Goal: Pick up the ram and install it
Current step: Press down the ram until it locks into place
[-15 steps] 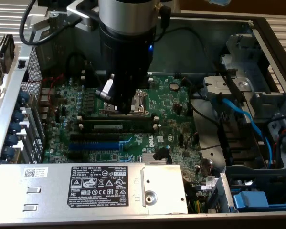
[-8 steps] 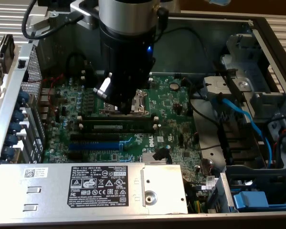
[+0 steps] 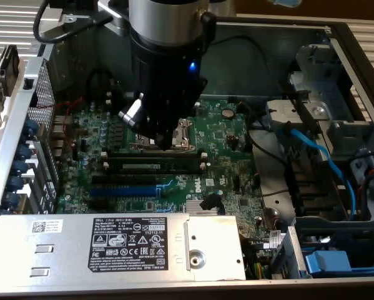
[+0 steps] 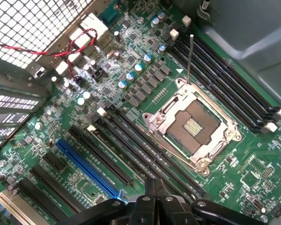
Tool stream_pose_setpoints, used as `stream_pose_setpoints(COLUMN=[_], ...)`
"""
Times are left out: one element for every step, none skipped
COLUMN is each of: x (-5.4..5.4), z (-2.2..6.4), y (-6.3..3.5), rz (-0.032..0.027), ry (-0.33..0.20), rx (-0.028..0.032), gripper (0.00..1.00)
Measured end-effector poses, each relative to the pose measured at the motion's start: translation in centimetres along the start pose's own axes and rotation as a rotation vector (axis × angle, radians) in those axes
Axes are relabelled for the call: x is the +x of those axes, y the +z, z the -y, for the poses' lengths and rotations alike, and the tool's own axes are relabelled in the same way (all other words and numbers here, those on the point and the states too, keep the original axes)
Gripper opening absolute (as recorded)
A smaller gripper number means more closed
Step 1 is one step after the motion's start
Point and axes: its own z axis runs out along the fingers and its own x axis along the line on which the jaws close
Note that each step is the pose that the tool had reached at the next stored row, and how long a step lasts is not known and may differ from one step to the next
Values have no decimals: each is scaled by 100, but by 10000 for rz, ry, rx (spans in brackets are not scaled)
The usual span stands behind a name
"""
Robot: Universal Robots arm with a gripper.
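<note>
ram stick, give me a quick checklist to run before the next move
1. Ram located: ok, it lies along the black memory slots, next to the CPU socket.
2. Gripper state: ok, shut, with nothing seen between its fingers.
3. Gripper over the ram: ok in the exterior view; whether they touch, cannot tell.
4. Ram fully seated: cannot tell.
5. White end clips latched: cannot tell.
6. Blue expansion slot unoccupied: ok.
</note>
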Motion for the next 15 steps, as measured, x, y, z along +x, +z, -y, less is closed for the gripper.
stream_pose_setpoints(x=[0,0,0,0,0,0,0,0,0,0,0,0,0,0,0], z=[0,0,0,0,0,0,0,0,0,0,0,0,0,0,0], y=[0,0,0,0,0,0,0,0,0,0,0,0,0,0,0], rz=[3,6,10,13,16,19,22,26,29,32,35,38,42,45,48], ry=[137,279,423,562,710,849,989,1128,1269,1407,1551,1691,1832,1977,2117], rx=[3,6,9,13,16,19,23,26,29,32,35,39,42,45,48], gripper=[10,10,10,10,10,10,10,10,10,10,10,10,10,10,10])
